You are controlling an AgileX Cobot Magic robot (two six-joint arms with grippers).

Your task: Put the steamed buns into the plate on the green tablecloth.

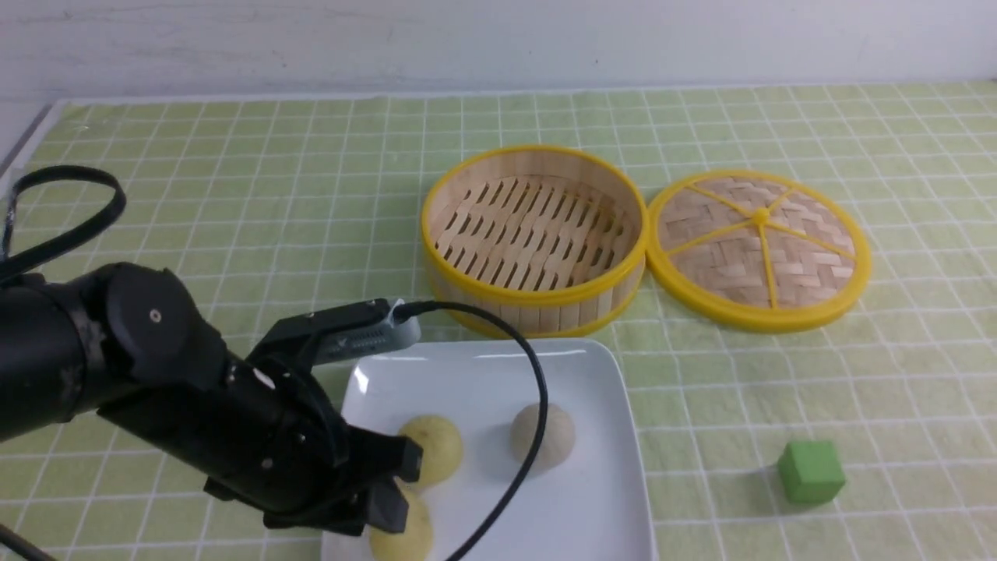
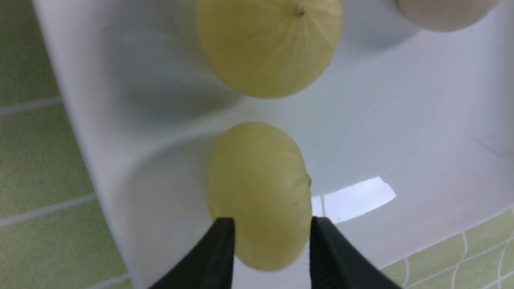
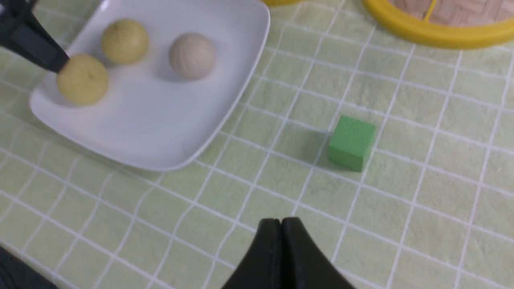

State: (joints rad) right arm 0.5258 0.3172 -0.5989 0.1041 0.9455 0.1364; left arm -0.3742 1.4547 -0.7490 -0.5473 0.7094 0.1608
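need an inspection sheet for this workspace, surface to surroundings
surface: green tablecloth with white grid lines
job's things: three buns, two yellow, one greyish, all in the white plate
clutter: green cube right of plate; steamer basket and woven lid beyond
left gripper: jaws open, just above one yellow bun
right gripper: jaws shut, nothing between them
cables: black cable from left arm, arching over plate
surroundings: pale wall behind

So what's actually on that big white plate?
The plate carries three round buns: two pale yellow ones and a greyish one. The left pincer and its arm cover part of it, hiding whatever lies beneath.
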